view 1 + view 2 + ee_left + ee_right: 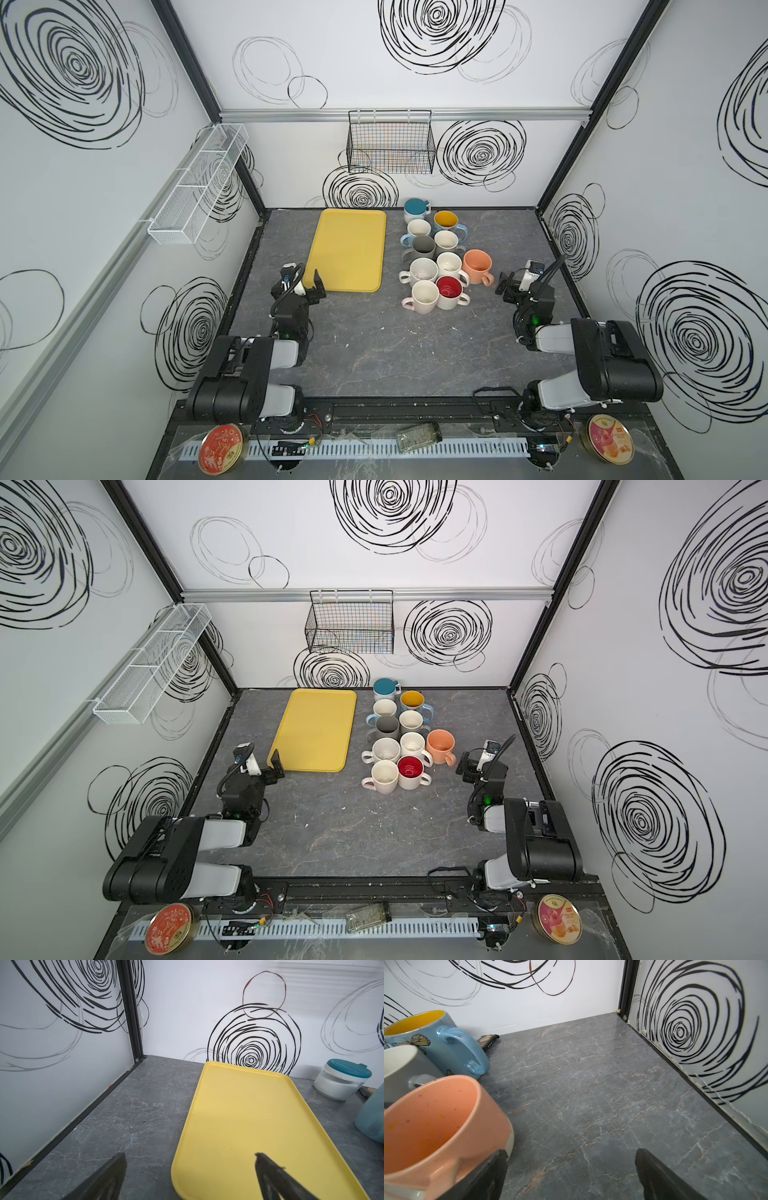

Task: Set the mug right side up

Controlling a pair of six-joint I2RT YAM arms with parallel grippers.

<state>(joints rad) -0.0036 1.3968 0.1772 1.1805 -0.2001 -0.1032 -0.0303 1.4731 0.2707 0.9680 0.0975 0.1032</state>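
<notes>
Since both the left gripper (189, 1157) and the right gripper (571, 1153) hang open and empty, I worry about the reach: the teal-lidded mug (417, 209), upright, stands upper centre in both top views behind crowded mugs (424, 270), so reaching in could topple the peach mug (478, 266).

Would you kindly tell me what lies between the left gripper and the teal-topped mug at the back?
The empty yellow tray lies between the left gripper and the teal-topped mug, as both top views and the left wrist view show.
</notes>
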